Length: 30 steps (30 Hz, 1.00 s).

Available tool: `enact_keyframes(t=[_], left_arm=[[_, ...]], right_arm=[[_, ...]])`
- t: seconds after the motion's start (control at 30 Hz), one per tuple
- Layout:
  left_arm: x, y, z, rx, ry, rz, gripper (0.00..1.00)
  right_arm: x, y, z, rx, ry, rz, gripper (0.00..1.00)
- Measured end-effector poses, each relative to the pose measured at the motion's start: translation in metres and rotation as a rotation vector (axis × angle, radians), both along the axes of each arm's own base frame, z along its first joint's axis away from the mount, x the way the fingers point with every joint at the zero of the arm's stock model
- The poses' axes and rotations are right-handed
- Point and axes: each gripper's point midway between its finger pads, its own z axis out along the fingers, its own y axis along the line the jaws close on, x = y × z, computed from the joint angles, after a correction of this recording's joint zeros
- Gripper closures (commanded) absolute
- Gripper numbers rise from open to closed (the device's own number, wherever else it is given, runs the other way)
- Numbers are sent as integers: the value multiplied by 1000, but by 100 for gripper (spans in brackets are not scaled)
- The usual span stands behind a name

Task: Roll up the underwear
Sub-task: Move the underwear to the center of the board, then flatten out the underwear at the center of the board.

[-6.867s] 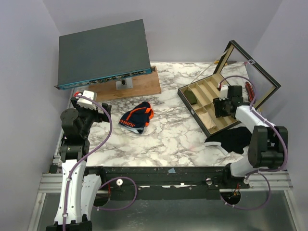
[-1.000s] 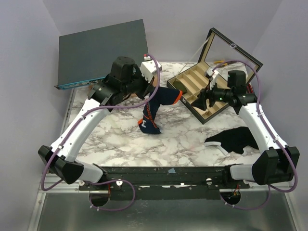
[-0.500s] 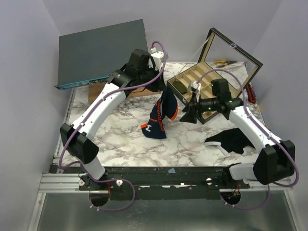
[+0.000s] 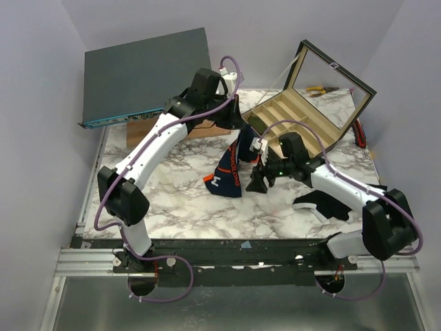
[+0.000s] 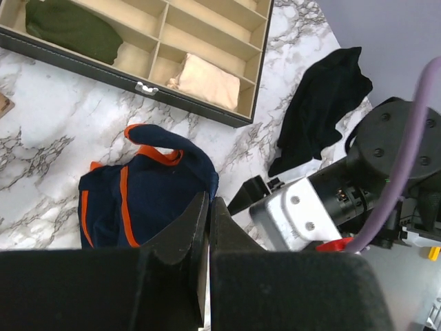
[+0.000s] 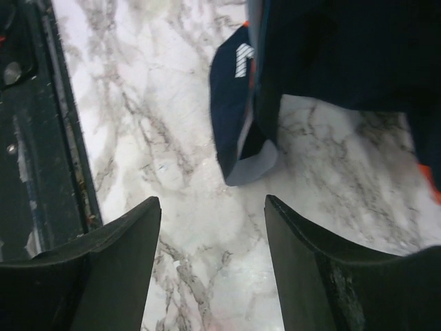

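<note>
Right pincer (image 6: 210, 207) nearer one underwear (image 4: 231, 169)

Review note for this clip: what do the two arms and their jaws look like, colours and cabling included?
The left arm and right arm share white link shells, black joint housings and a purple cable looping along each. The left gripper and right gripper have black, wedge-shaped jaws.
</note>
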Motion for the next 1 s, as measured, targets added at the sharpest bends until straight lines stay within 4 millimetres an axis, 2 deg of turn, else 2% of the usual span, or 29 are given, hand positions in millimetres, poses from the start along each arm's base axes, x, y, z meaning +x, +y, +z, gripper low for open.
enact_keyframes(t=[0.1,0.3,0.47,0.6,0.7,0.77,0.87,1.0], left_arm=[[-1,-3,1,-14,-4,-20,100],[-8,-9,-13,-30,11,-86,100],[-7,-19,-26,-45,45,-120,100],[-10,-37,-44,-66,100,-164,100],[-17,-53,-62,-69,157,-205,100],[-20,-59,-73,-70,192,-225,100],[-26,-65,-83,-77,233,-258,100],[-31,-66,-79,-98,229,-298,100]], right_arm=[[13,-7,10,-25,-80,-69,37],[47,-26,56,-34,-245,-234,38],[70,-58,88,-63,-338,-406,36],[82,-90,106,-87,-390,-544,34],[90,-109,110,-101,-404,-611,32],[91,-112,108,-108,-402,-615,31],[90,-106,101,-119,-402,-552,30],[81,-92,77,-152,-349,-387,30]])
